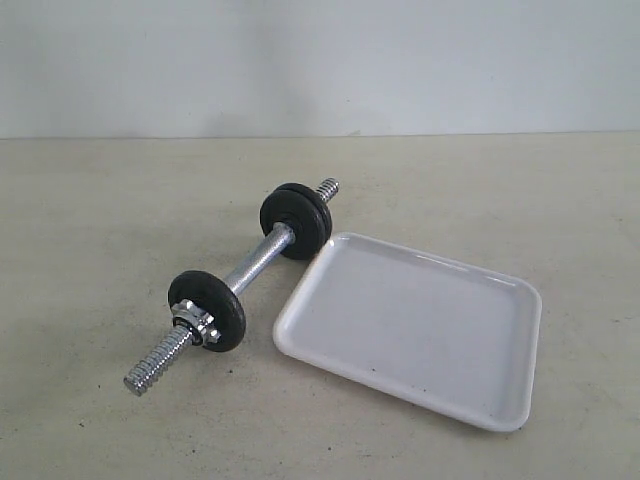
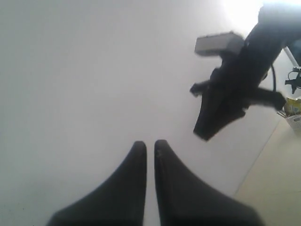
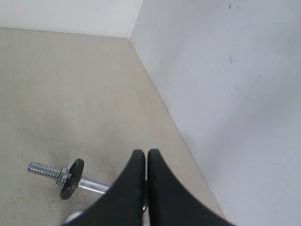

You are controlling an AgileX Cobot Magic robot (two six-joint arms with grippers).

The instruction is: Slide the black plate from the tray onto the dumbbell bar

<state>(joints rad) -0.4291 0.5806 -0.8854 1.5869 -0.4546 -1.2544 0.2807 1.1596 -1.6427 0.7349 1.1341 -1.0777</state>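
The dumbbell bar lies on the table left of the white tray. One black plate sits on its near end behind a chrome nut. Two black plates sit together at its far end. No disc lies in the tray. My right gripper is shut on nothing, raised above the bar and a plate. My left gripper is shut on nothing and faces a white wall. Neither gripper shows in the exterior view.
A white wall meets the table close beside the right gripper. The other arm hangs dark in the left wrist view, apart from the left gripper. Beige tabletop spreads around the bar and tray.
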